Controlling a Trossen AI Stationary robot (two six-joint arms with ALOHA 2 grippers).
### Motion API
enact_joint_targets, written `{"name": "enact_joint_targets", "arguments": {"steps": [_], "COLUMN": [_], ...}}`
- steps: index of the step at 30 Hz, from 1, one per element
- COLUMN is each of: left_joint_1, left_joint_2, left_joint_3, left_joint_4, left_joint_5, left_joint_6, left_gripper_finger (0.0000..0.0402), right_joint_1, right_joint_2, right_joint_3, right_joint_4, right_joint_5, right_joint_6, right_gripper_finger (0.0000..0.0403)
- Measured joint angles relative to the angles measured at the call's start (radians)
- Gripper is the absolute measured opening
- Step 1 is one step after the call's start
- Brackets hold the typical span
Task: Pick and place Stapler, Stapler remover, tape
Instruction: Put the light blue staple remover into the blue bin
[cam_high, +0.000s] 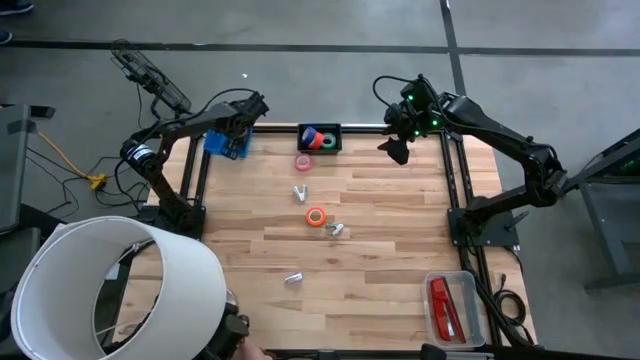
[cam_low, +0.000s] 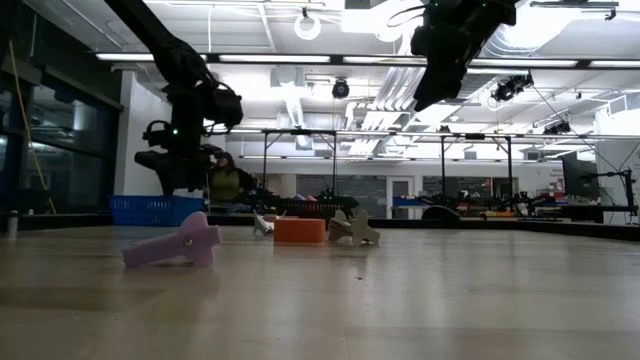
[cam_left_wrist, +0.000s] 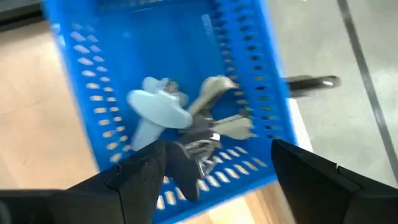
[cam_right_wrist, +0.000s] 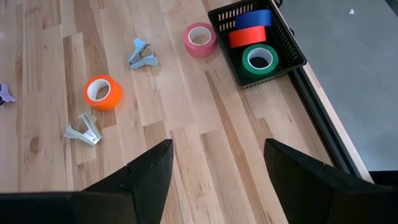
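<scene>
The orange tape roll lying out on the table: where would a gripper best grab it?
Probably from straight above. The orange tape roll lies flat with its hole facing up, so fingers could pinch across its rim, or one inside the hole and one outside. The staple remover beside it leaves room.

A: Where does the high view sit?

B: Straight above the wooden surface (cam_high: 380, 230), taking in both arms and the floor around.

A: And the low one?

B: At surface level, looking across into the room; a purple staple remover lies close ahead of it.

A: The wrist cameras?

B: The left looks closely down into the blue basket (cam_left_wrist: 93, 93). The right looks from higher up, sharing the orange tape roll (cam_right_wrist: 102, 92) and black basket (cam_right_wrist: 292, 53) with the high view.
</scene>
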Motion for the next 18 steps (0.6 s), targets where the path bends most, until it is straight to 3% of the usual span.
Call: {"name": "enact_joint_targets", "arguments": {"steps": [9,18], "left_joint_1": [0.0,0.0], "left_joint_2": [0.0,0.0], "left_joint_3": [0.087,0.118], "left_joint_4": [-0.025,-0.028], "left_joint_5": [-0.011,0.094], "left_joint_6": [0.223,0.473], "left_gripper_finger": [0.0284,0.0284], "right_joint_1": [0.0,0.0], "right_joint_2": [0.0,0.0], "right_joint_3": [0.0,0.0], "right_joint_4": [-0.002,-0.002], "right_joint_5": [0.0,0.0], "right_joint_6": [0.0,-0.004], "right_gripper_finger": [0.0243,0.0243]}}
